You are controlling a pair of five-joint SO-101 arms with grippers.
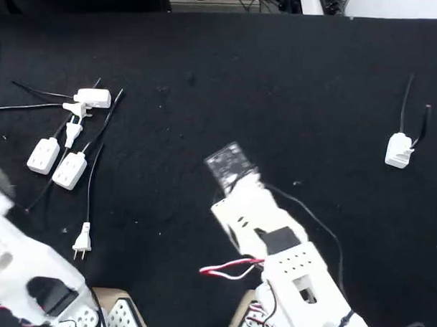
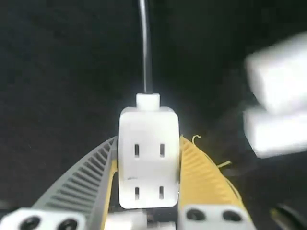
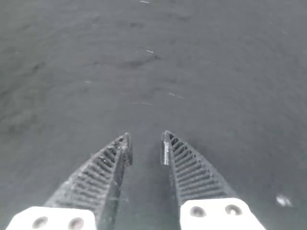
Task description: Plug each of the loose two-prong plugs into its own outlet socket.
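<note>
Left gripper clamped tight on a white outlet socket, grey and yellow fingers pressed to its sides, black cord running off its far end. Two blurred white blocks sit just beside it, more sockets, probably. On the left of the black table, one loose two-prong plug lies alone; another plug sits among tangled cords. A small white piece lies far right. Right gripper hangs mid-table, fingers parted over the tabletop, well apart from all that.
</note>
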